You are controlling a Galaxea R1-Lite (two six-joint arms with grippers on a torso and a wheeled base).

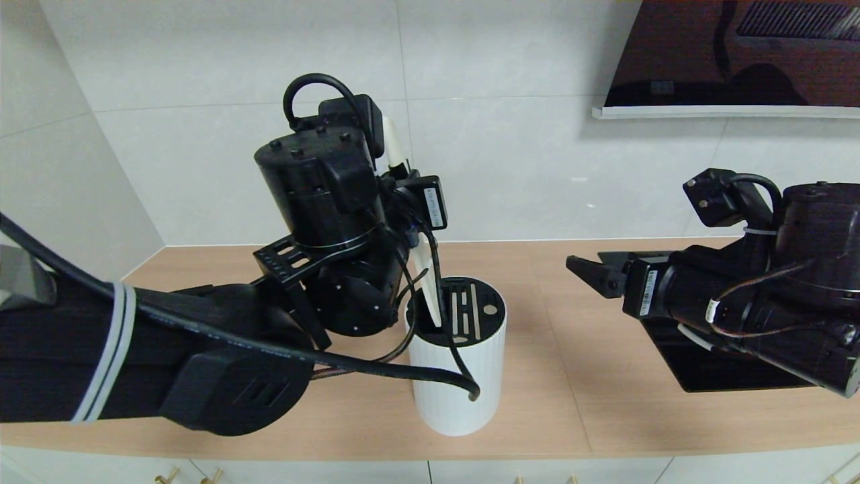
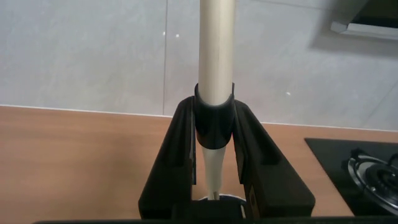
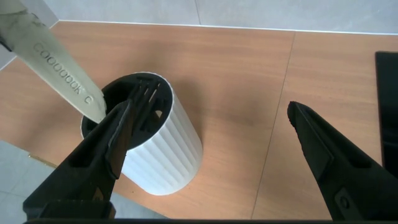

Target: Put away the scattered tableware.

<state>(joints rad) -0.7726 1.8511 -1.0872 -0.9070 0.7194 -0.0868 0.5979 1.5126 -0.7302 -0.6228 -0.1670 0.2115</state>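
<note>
1. Our left gripper (image 2: 216, 118) clamps the knife (image 2: 216, 50), blade tip in the holder's (image 1: 457, 383) top.
2. Our right gripper (image 3: 208, 124) hangs wide open nearby.
3. A tilted blade could jam and tip the holder.

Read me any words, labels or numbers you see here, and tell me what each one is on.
Utensil: a row of raised letters along the blade, a maker's mark, left unquoted.
Left arm sticker: too small to read.
Right arm sticker: too small to read.
Holder: no text.
</note>
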